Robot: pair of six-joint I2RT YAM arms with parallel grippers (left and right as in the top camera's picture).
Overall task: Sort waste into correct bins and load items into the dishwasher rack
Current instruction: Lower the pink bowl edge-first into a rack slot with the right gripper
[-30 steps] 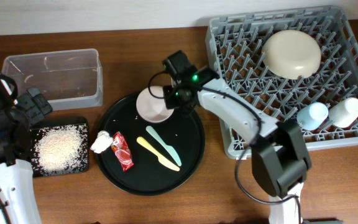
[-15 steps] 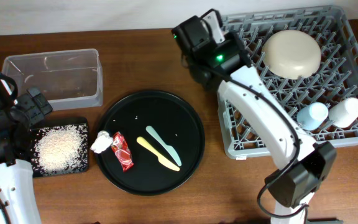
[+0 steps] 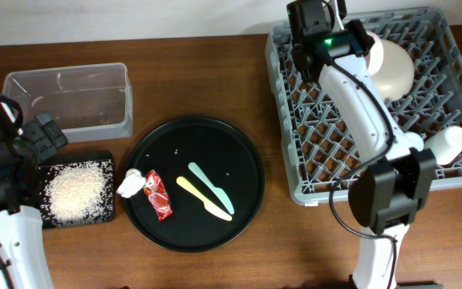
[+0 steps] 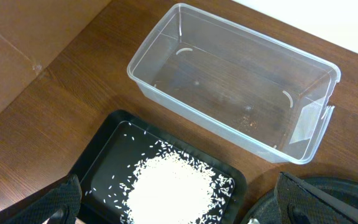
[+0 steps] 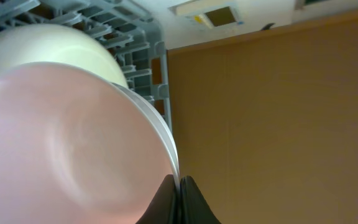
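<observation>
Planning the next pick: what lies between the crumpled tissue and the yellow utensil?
The red snack wrapper lies between them, right beside the tissue and apart from the yellow utensil, on the round black tray. The overhead view shows it.

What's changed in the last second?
The right gripper lifted the pinkish-white bowl off the round black tray and carried it over the grey pegged dishwasher rack, beside the cream round plate. The crumpled white tissue, red shiny wrapper, mint utensil, yellow utensil and rice heap stayed put.
</observation>
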